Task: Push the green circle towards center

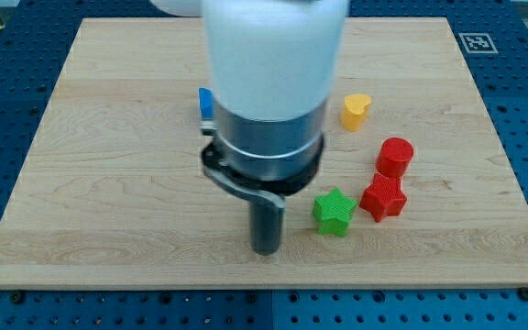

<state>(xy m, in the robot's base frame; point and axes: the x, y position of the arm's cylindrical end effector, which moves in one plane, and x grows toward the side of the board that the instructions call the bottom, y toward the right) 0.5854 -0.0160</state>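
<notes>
Green circle cannot be made out; the arm [273, 73] hides the wooden board's [108, 183] middle. With no claw to clench, my tip [266, 249] rests near-centre, just left of a green star [334, 212]. Red star [383, 197], red cylinder [395, 156] and yellow heart [357, 110] lie right; a blue block [206, 103] peeks out just left of the arm.

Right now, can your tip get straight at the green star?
Probably yes: my tip sits just to the view's left of the green star, apart from it, with no block between them.
</notes>
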